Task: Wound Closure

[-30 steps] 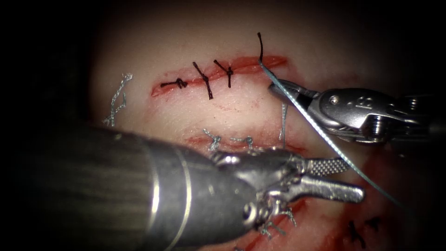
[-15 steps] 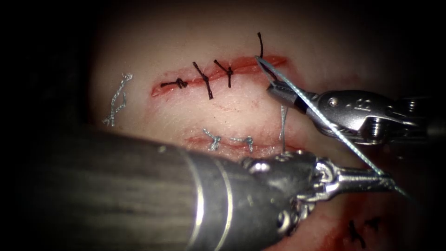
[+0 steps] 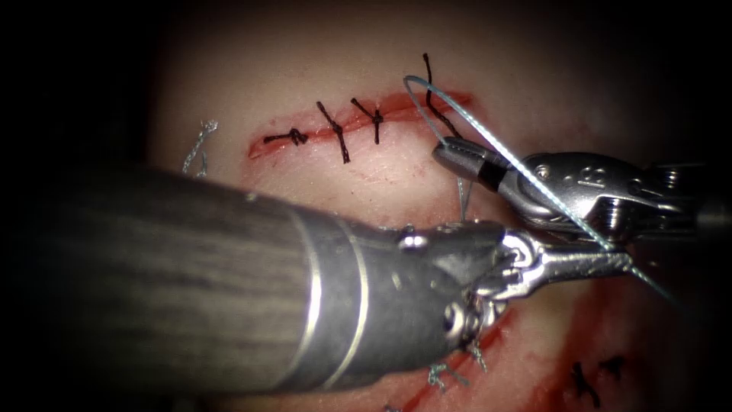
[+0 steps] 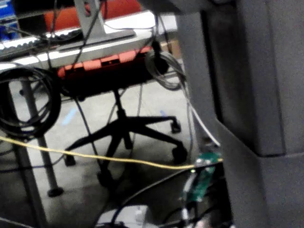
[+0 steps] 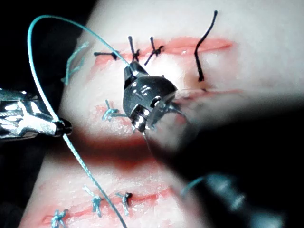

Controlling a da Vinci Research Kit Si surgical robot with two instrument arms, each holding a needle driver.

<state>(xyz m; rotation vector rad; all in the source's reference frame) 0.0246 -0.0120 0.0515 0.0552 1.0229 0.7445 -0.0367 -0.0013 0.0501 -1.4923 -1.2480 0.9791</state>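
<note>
Endoscope view: the tissue [image 3: 381, 191] carries an upper cut [image 3: 358, 118] crossed by three dark stitches [image 3: 335, 131], with a loose dark thread end [image 3: 428, 84] rising at the cut's right end. The left arm's tool [image 3: 621, 263] reaches across below the cut, its jaws closed on the teal thread [image 3: 534, 179] well to the right of the cut. From that grip the thread runs up to the cut's right end and curls there in a small loop [image 3: 415, 88]. The right arm's tool [image 3: 450, 152] lies just below the cut's right end, under the thread, its jaws pressed together; whether they pinch the thread I cannot tell. No needle can be made out.

Left wrist view: a black office chair [image 4: 123, 133], cables [image 4: 28, 104] and a yellow cord [image 4: 95, 156] on the floor.

Right wrist view: the right tool [image 5: 130, 72] points its tip at the stitched cut [image 5: 166, 47], the thread [image 5: 38, 57] arching from that tip over to the left tool [image 5: 59, 126], which clamps it.
</note>
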